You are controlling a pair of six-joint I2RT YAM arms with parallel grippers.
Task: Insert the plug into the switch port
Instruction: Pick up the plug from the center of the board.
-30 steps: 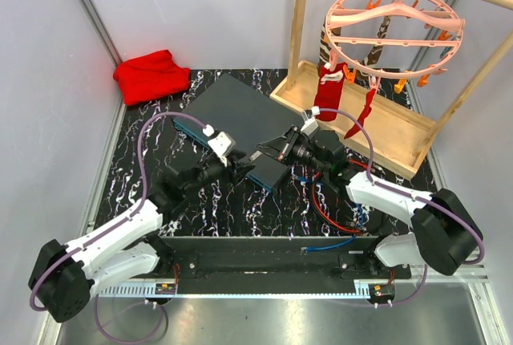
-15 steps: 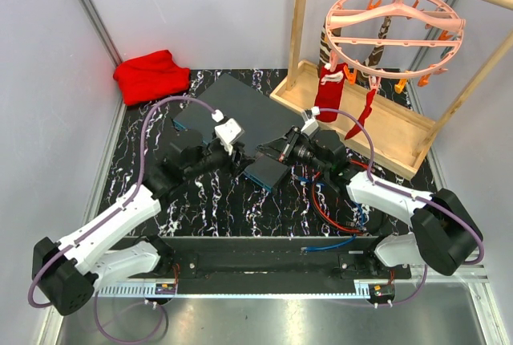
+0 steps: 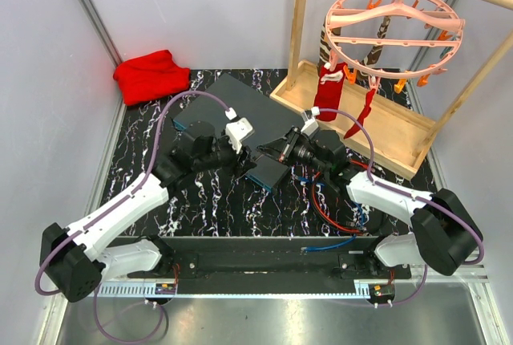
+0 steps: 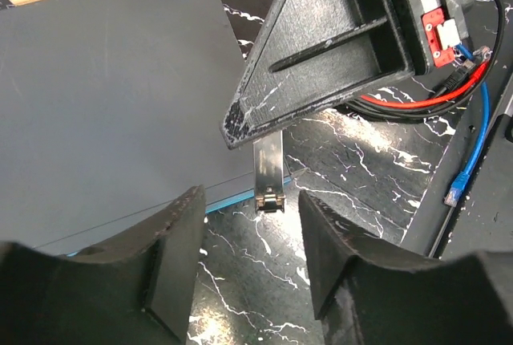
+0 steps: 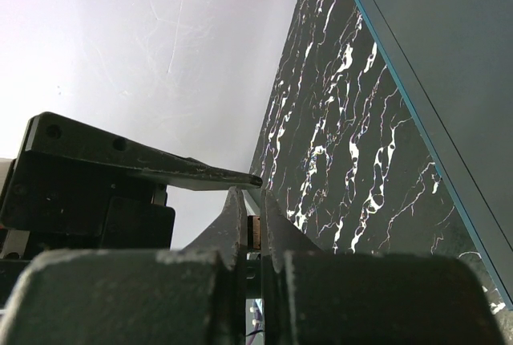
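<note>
The switch lies flat on the table, reaching from the middle toward the far edge, with its teal front edge facing the near left. The right end effector is pinched narrowly on the plug, a small silvery piece clamped between its fingers over the table's middle, right at that teal edge. Whether the plug touches a socket is unclear from these views. The left end effector stands wide and empty just beside the plug.
</note>
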